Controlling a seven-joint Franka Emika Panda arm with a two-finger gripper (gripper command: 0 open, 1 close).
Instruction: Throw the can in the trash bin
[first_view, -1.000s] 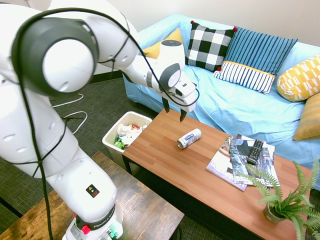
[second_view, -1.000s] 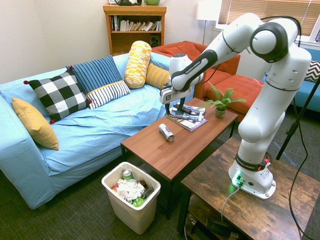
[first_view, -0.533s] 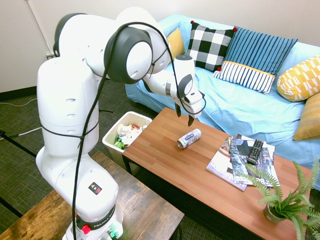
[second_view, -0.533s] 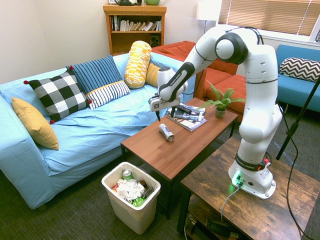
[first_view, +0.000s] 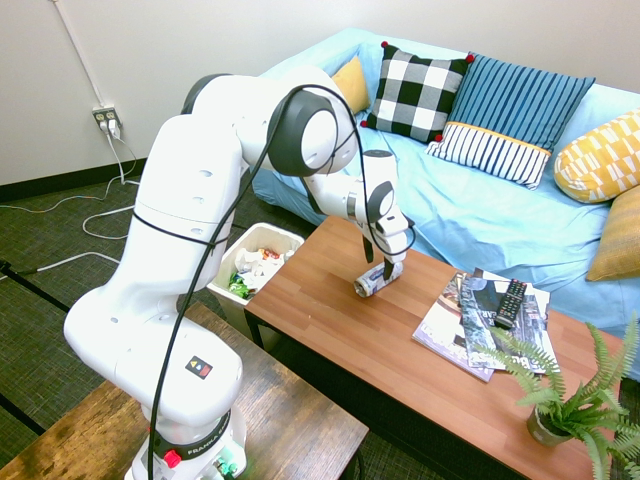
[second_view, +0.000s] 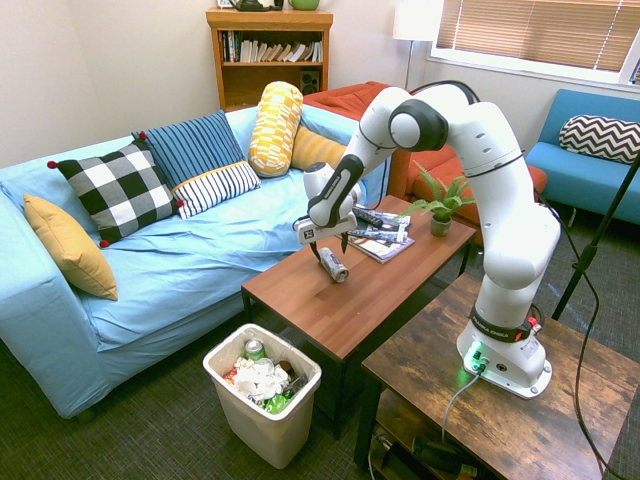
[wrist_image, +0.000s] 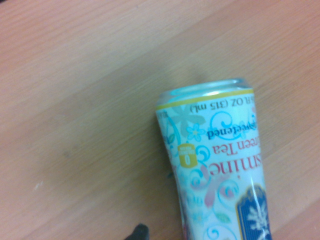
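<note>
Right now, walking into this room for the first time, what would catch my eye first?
Probably the big white robot arm bending over the wooden coffee table, its gripper lowered with open jaws above a small can lying on its side. Next, the light blue sofa with its checked, striped and yellow cushions behind the table. Then the cream trash bin on the floor at the table's end, full of litter.

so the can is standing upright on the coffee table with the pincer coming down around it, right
Not quite: the can is lying on its side on the coffee table, not upright, as the first exterior view shows. The pincer is still coming down above it.
</note>
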